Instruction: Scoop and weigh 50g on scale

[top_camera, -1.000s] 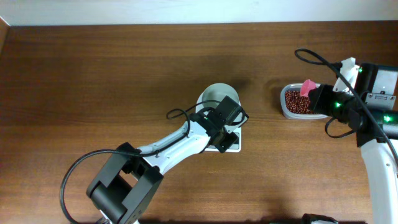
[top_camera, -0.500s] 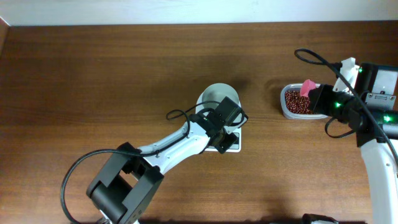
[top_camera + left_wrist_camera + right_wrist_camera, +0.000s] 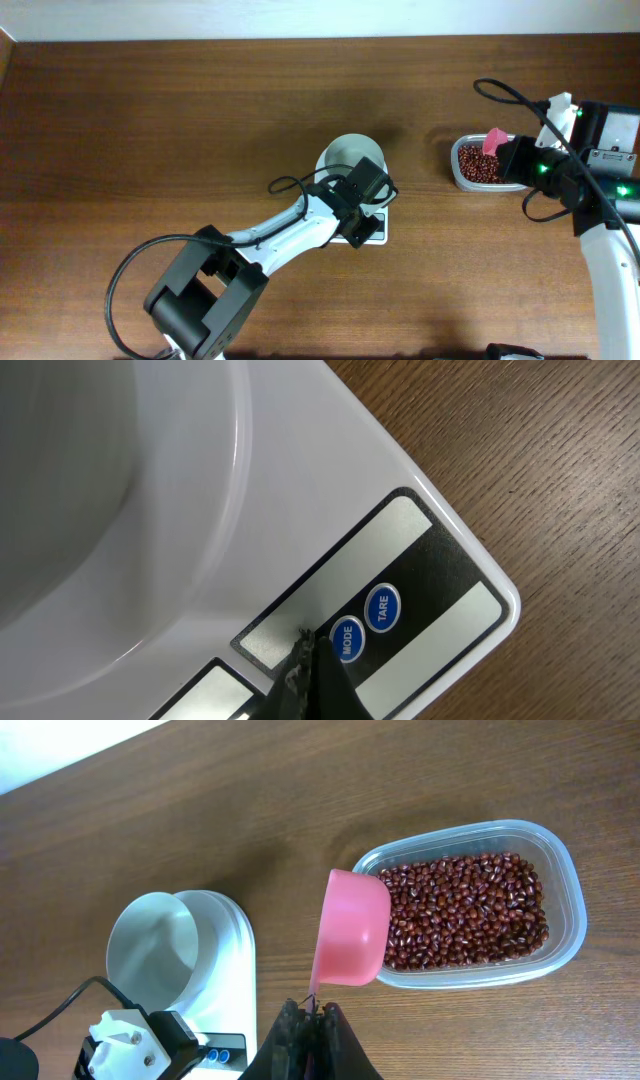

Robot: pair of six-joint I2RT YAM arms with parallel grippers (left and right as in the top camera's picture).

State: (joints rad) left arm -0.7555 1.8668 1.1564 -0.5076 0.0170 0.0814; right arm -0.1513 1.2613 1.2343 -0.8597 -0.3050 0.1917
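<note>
The white scale (image 3: 372, 236) sits mid-table with its empty round bowl (image 3: 352, 153). My left gripper (image 3: 363, 198) is shut and empty above the scale's button panel. In the left wrist view the left gripper (image 3: 303, 643) has its tip on the silver panel beside the blue MODE button (image 3: 346, 639), with the scale's white top (image 3: 330, 480) and bowl (image 3: 100, 490) behind. My right gripper (image 3: 312, 1012) is shut on the handle of a pink scoop (image 3: 352, 925). The scoop hangs over the left end of the clear tub of red beans (image 3: 470, 910).
In the overhead view the bean tub (image 3: 478, 166) is at the right, the pink scoop (image 3: 493, 140) and the right gripper (image 3: 508, 157) by it. The left arm's cables loop beside the scale. The table's far edge meets a white wall.
The rear links of the left arm have shifted slightly. Both grippers, the scoop and the scale hold the same places.
</note>
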